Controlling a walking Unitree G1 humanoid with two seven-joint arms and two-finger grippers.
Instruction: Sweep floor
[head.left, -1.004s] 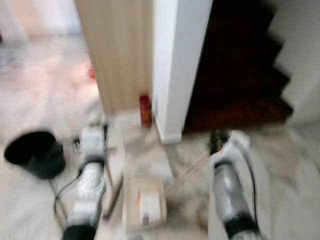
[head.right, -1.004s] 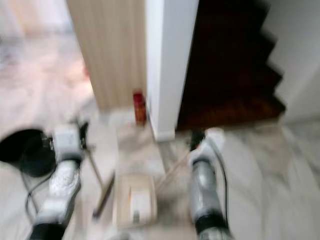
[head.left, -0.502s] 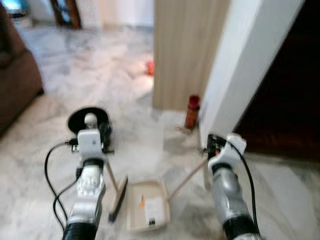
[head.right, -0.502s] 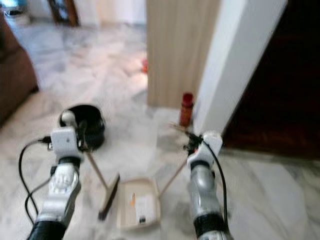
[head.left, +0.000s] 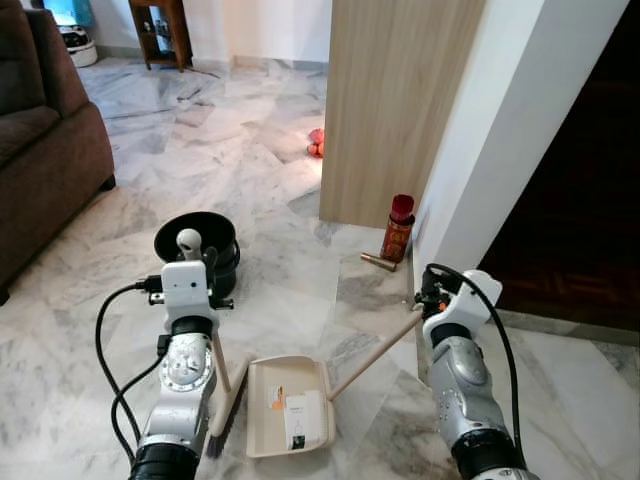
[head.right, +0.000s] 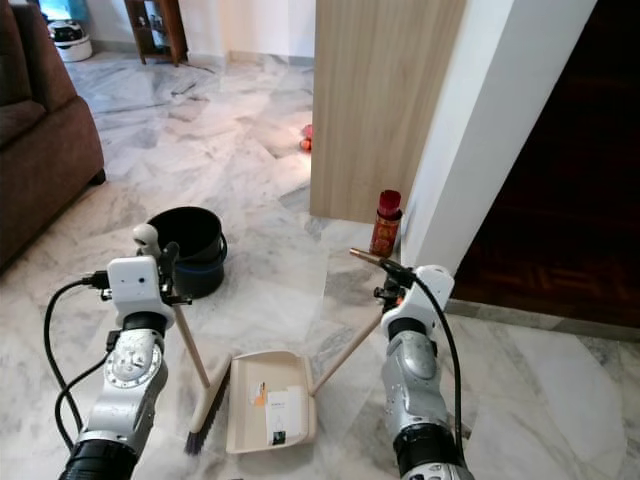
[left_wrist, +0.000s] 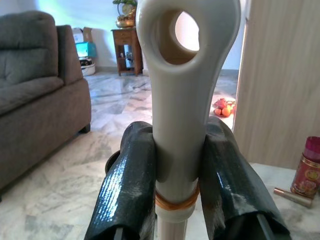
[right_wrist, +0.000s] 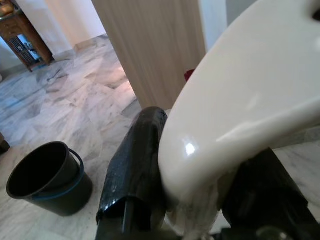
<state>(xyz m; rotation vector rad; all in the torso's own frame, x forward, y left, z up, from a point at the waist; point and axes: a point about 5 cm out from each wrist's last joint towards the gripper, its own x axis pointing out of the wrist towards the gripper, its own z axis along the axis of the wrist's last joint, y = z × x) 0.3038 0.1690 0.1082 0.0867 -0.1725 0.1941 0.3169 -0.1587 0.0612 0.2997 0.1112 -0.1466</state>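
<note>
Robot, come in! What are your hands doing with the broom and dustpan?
Left tool shut on broom handle. Right tool shut on dustpan handle. Dustpan flat on floor. Black bucket ahead left.

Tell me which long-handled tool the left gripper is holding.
The broom: the left gripper clamps its cream handle. The dustpan, lying flat beside it, is held by the right gripper.

The dustpan (head.left: 290, 407) lies on the floor (head.left: 250, 180) at 6 o'clock, between the two arms. The broom (head.left: 228, 405) head rests just at its 9 o'clock side, its handle rising to the left tool (left_wrist: 175, 200). The dustpan's handle slants toward 2 o'clock up to the right tool (head.right: 392, 288). A bucket (head.left: 200, 248) stands at 10 o'clock. A can (head.left: 398, 228) stands at 1 o'clock, beside the wall (head.left: 500, 150), a tube (head.left: 378, 262) lying just before it. A sofa (head.left: 45, 170) sits far at 9 o'clock.
</note>
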